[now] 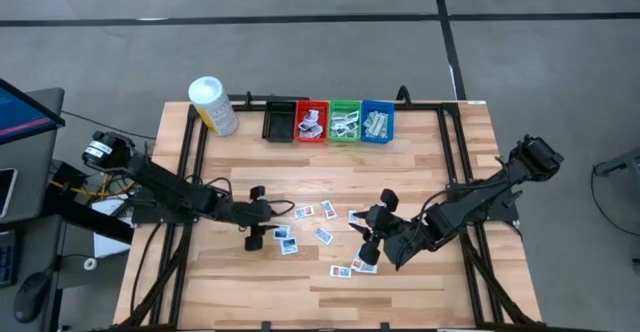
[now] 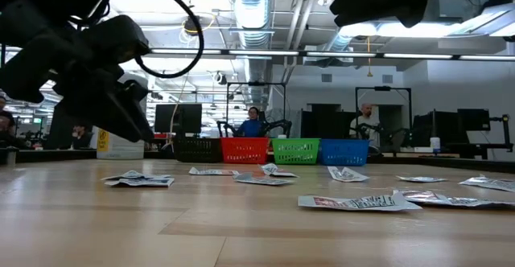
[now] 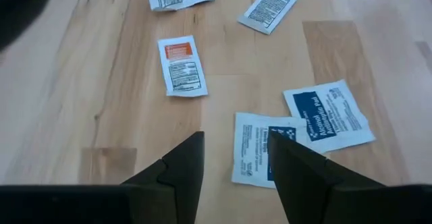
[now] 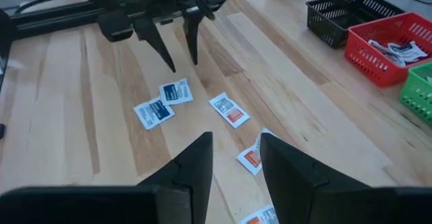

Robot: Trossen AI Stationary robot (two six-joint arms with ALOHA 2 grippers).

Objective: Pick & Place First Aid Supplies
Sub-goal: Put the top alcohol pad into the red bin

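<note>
Small flat white packets (image 1: 326, 235) with blue or orange print lie scattered, face up and mostly apart, across the middle of the wooden table, two blue-printed ones (image 3: 329, 114) overlapping at a corner, while more packets (image 1: 310, 122) sit piled in the red, green and blue bins.

High view looks straight down, low view level across the table (image 2: 96, 219), wrist views close over it, all sharing the scattered packets (image 1: 322, 234).
</note>
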